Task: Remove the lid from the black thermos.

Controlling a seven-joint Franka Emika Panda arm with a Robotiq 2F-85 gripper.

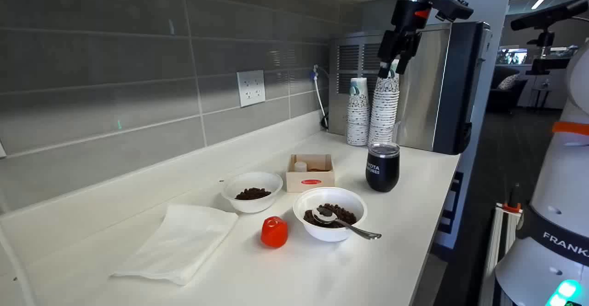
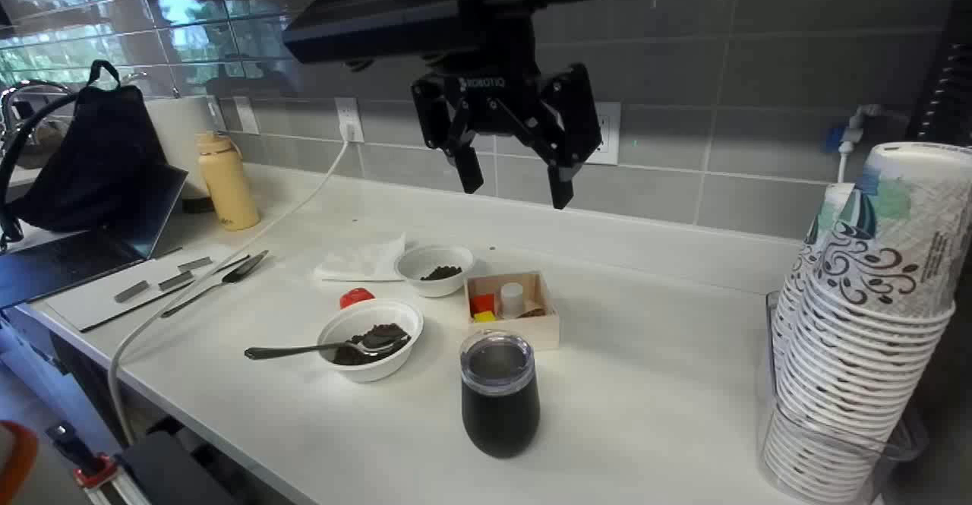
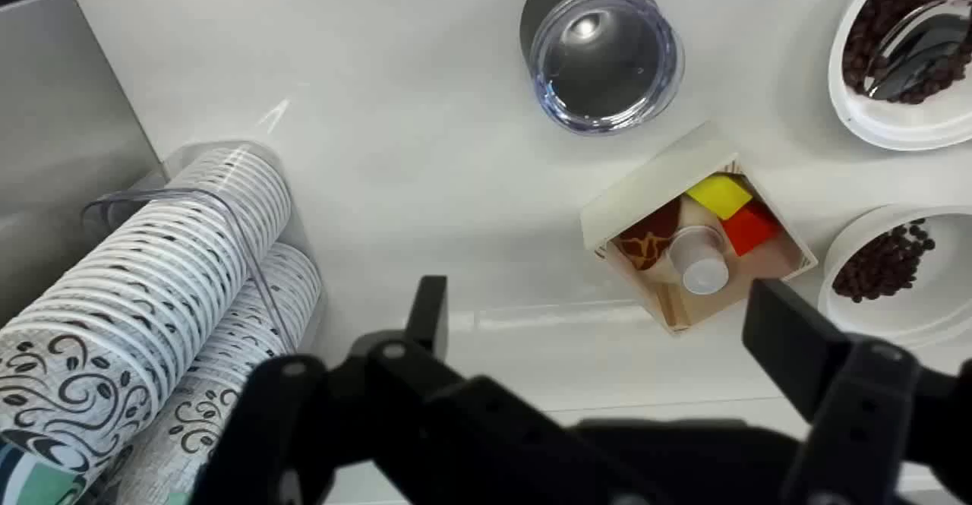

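Gripper, 1: high above the desk, its fingers spread apart, nothing held.
Thermos, 1: black, upright, long axis vertical; stands nearer the front edge than the box, toward the end with the cup stacks.
Lid, 1: clear-rimmed, apparently seated on the thermos.
Bearing: lid well below your gripper in both exterior views; your wrist view shows it beyond the fingertips, toward the front edge. You will probably need to descend with some correction that way; whether the lid fits your finger span, you cannot tell from here.
Bowls, 2: one toward the front edge, one toward the back edge.
Spoon, 1: in the front bowl.
Box, 1: toward the back edge.
Red cup, 1: near the front bowl.
Cup stacks, 2: cups uncounted.
Napkins: number unclear.
Bottle, 1: along the back edge.
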